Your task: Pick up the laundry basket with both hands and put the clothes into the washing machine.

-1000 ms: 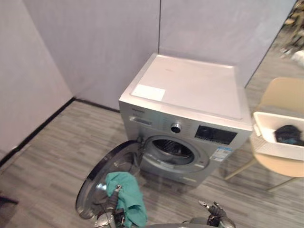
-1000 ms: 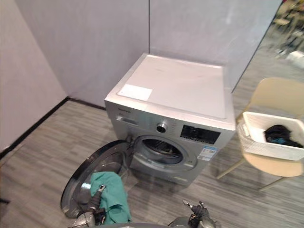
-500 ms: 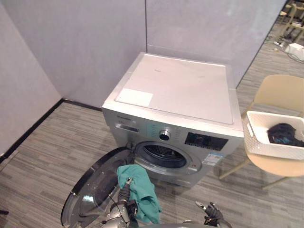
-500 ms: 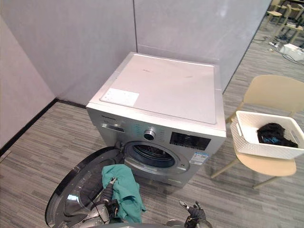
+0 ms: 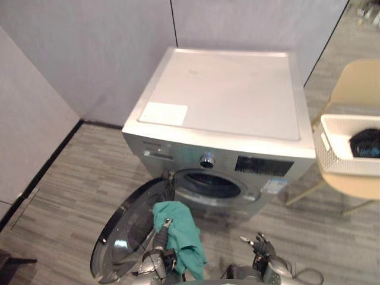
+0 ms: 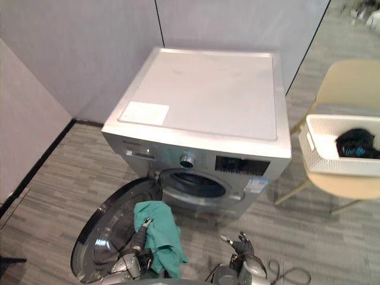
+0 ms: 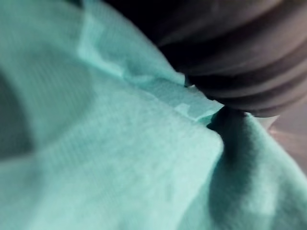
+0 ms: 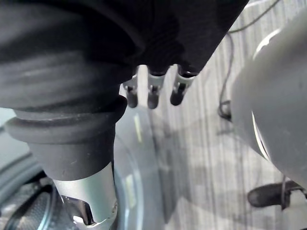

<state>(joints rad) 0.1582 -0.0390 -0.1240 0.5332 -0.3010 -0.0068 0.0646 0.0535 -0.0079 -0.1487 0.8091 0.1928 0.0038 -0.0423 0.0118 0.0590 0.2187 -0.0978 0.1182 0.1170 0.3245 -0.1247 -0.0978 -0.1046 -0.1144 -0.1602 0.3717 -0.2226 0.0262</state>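
"Left eye view: where is the teal garment (image 5: 181,228)?"

"Bunched in my left hand (image 5: 160,240), fingers curled on it, low in front of the washing machine (image 5: 225,107)."

"And the drum?"

"The drum opening (image 5: 211,185) lies ahead of the garment, slightly to my right. The open door (image 5: 127,234) stands on my left. My left hand is nearer. My right hand (image 5: 261,246) hangs low, fingers relaxed, empty. The laundry basket (image 5: 341,160) sits on a chair (image 5: 356,86) well to my right, dark clothes (image 5: 366,143) inside."
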